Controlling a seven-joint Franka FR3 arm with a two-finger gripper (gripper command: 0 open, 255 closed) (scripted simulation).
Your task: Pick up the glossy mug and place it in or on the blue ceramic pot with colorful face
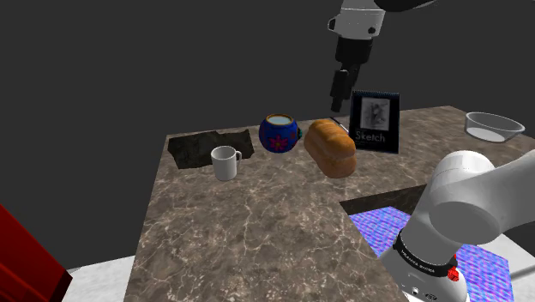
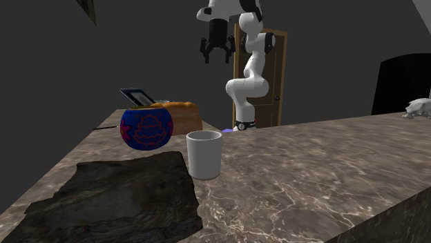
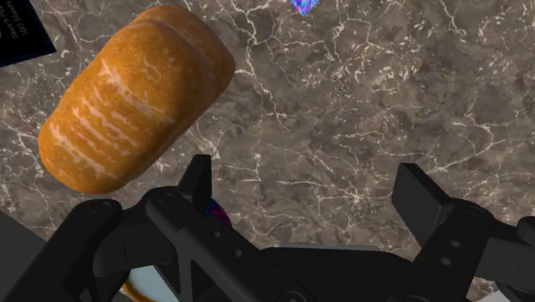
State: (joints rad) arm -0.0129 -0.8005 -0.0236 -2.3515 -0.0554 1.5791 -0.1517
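Shoulder view, left to right: the white mug (image 1: 225, 162) stands upright on the veined tabletop (image 1: 257, 232), with the blue pot (image 1: 279, 133) near it, farther back — then the bread loaf (image 1: 331, 147). High above the loaf hangs the claw (image 1: 340, 101), wide open and empty — well apart from the mug.

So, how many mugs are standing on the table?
1. The white mug stands upright beside the dark mat, to the shoulder view's left of the blue pot.
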